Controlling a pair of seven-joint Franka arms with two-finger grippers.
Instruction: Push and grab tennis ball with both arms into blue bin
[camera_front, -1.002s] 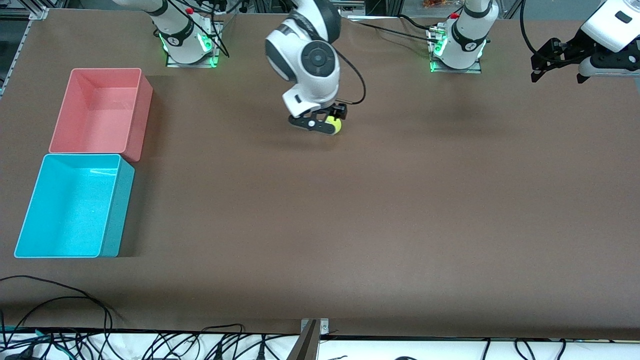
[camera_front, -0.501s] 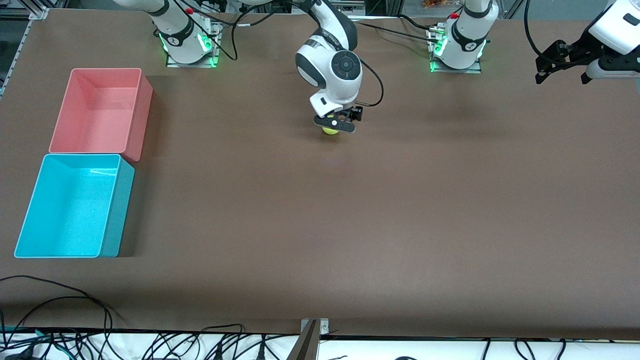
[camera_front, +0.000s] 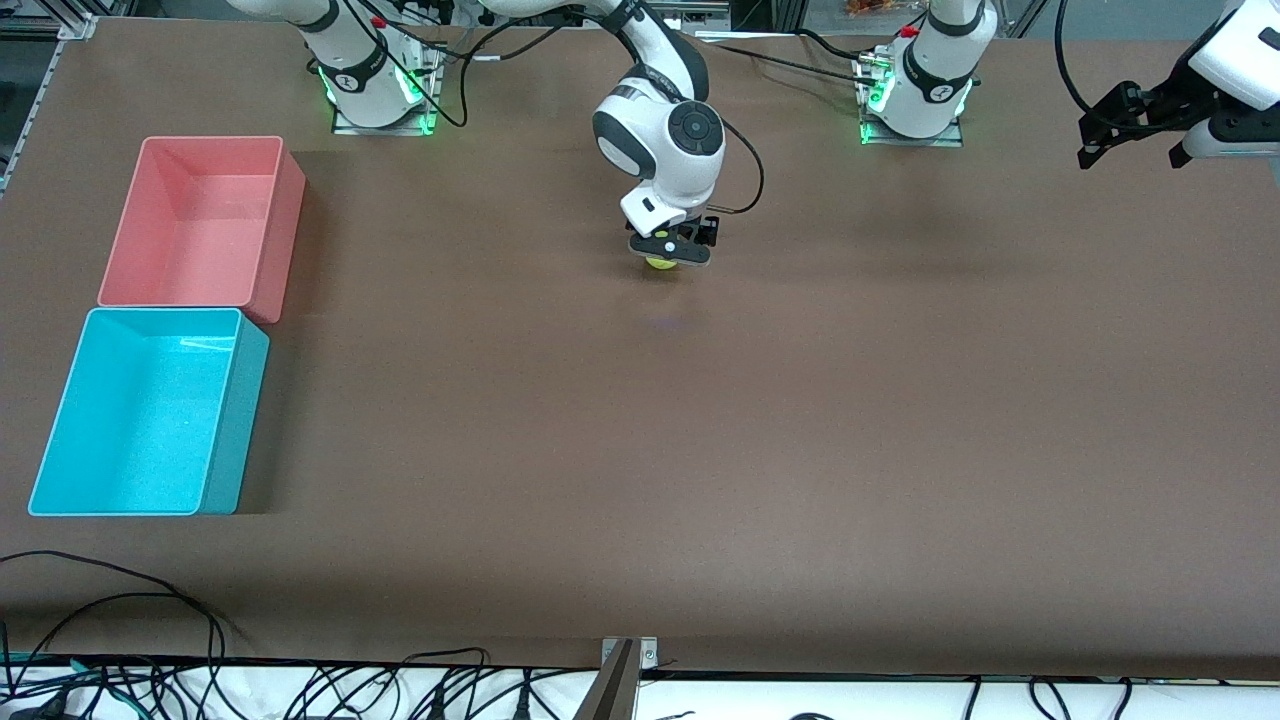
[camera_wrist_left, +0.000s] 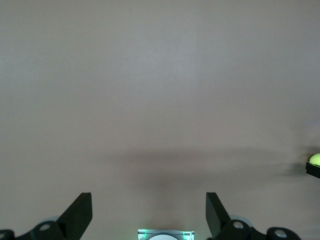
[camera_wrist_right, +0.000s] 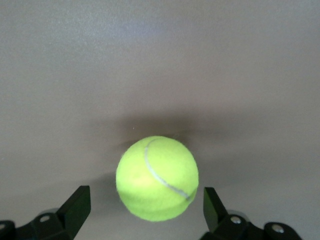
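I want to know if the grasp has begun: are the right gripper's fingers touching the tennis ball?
Apart. The right wrist view shows table on each side between the tennis ball and the right gripper.

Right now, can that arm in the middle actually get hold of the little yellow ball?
Probably yes. The right pincer sits directly over the tennis ball, its fingers spread open on either side with gaps to the ball, and nothing else on the table crowds it.

The right claw (camera_front: 668, 250) is hanging open, low over the desk's middle. The left claw (camera_front: 1133, 125) is waiting open above the desk's corner.
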